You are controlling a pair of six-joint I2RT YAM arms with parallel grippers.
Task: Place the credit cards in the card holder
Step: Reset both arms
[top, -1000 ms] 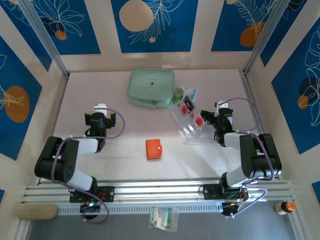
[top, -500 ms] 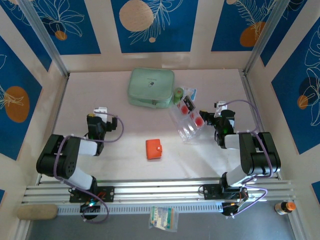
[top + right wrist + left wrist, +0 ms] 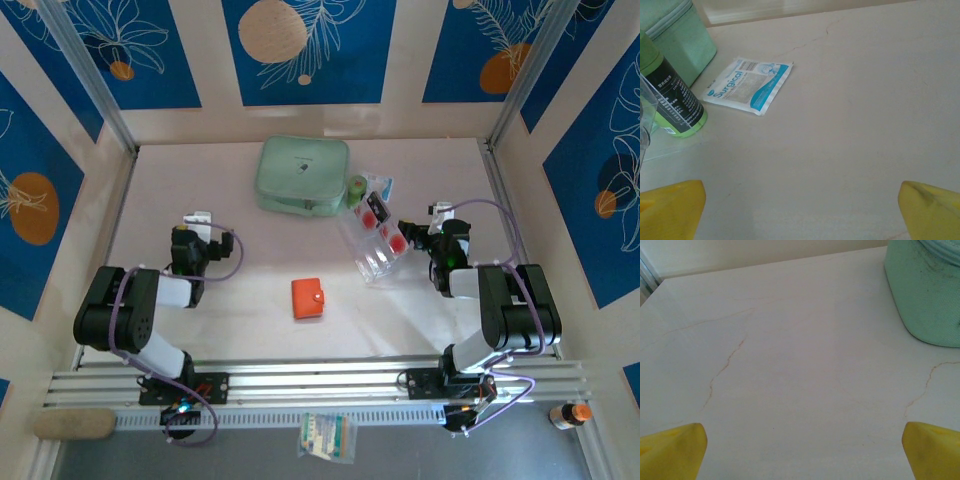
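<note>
The card holder (image 3: 308, 297), a small orange-red wallet, lies shut on the table between the two arms. The credit cards (image 3: 375, 214), pale with red circles, rest in a clear compartment tray (image 3: 372, 260) at the right centre. My left gripper (image 3: 197, 220) sits low at the left, well away from the holder, and its yellow fingertips (image 3: 675, 450) stand wide apart over bare tabletop. My right gripper (image 3: 436, 222) is just right of the tray. It is open too, with its yellow fingertips (image 3: 670, 207) far apart and nothing between them.
A mint-green zip case (image 3: 302, 176) stands at the back centre; its corner (image 3: 925, 295) is ahead and to the right of the left gripper. A green bottle (image 3: 670, 97) and a flat Surgical packet (image 3: 747, 85) lie ahead-left of the right gripper. Walls enclose the table.
The left arm has barely moved, only turning its gripper slightly. The right arm shifted only a little. Holder, cards and tray have not moved.
</note>
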